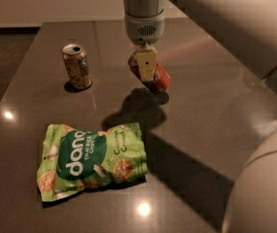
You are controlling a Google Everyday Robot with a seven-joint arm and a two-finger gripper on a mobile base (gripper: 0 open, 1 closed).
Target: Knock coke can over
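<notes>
Colours on the glossy grey-brown table (216,115)
You see the red coke can (162,82) behind the pale yellow gripper (147,72), a tan patterned can (77,68) with a silver top, and a green snack bag (92,160) with white letters.
</notes>
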